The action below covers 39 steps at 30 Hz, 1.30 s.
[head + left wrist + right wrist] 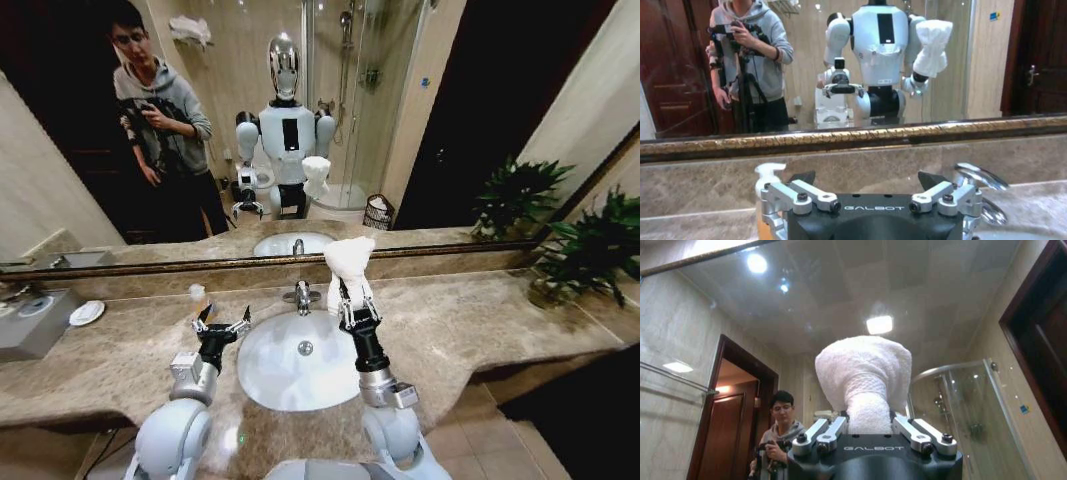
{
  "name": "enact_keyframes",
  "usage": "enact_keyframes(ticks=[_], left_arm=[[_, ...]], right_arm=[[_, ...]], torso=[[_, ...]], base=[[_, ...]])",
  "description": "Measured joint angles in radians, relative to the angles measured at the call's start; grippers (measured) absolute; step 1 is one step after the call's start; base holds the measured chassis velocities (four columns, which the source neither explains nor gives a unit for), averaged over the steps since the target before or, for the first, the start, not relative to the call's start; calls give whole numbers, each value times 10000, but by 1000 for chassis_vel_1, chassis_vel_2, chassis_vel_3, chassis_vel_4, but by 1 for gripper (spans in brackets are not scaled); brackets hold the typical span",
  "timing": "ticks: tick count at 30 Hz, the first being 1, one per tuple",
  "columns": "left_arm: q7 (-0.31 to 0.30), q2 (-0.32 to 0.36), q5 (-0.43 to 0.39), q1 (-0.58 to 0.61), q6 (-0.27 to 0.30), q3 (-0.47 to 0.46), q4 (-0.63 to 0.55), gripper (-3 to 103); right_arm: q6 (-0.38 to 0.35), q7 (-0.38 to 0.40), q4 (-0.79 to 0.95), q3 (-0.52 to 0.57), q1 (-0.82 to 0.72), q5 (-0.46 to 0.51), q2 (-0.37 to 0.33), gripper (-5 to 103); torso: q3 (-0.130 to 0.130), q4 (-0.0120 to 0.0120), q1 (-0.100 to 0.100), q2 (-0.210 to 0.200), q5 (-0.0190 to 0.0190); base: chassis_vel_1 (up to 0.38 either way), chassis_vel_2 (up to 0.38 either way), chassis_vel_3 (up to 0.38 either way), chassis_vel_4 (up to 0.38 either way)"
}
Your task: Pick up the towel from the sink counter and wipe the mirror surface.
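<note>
The white fluffy towel [350,262] stands upright, bunched, in my right gripper [352,300], which is shut on its lower end above the back of the basin. In the right wrist view the towel [863,375] rises from the right gripper [869,422] toward the mirror surface [740,315]; whether it touches the glass I cannot tell. The wide mirror surface [420,120] runs along the brown marble sink counter [470,320] and reflects the robot and the towel. My left gripper [222,325] hovers open at the basin's left rim, and the open left gripper [867,178] faces the mirror surface [973,60].
An oval white basin [300,360] with a chrome faucet [301,295] lies between the arms. A small orange bottle with a white pump top stands behind the left gripper. A round soap dish [87,312] and grey box [25,322] sit far left, a potted plant [590,250] far right.
</note>
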Motion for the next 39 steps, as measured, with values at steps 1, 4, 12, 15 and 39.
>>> enact_keyframes(ticks=[1,4,12,15,39], left_arm=[[0,0,0,0,0,-1,0,100],[0,-1,0,4,0,0,0,100],[0,0,0,0,0,1,0,100],[0,0,0,-2,0,0,0,100],[1,-1,1,0,0,1,0,100]], right_arm=[[-3,16,-25,-4,17,5,0,22],[-127,10,-37,-68,72,142,-4,22],[-3937,328,587,-389,155,2024,-691,22],[-5913,675,753,-422,502,3092,-1237,22],[-10575,4062,-2439,-4367,6323,7342,-4144,22]], torso=[[-1,2,-3,0,-2],[-5,2,-18,6,1],[1,-1,0,0,-4],[3,3,7,-3,1],[1,7,0,-1,0]], base=[[141,-211,-164,255],[125,-198,-148,196],[35,-41,-47,65],[-52,43,38,-50],[-2,2,2,-2]])
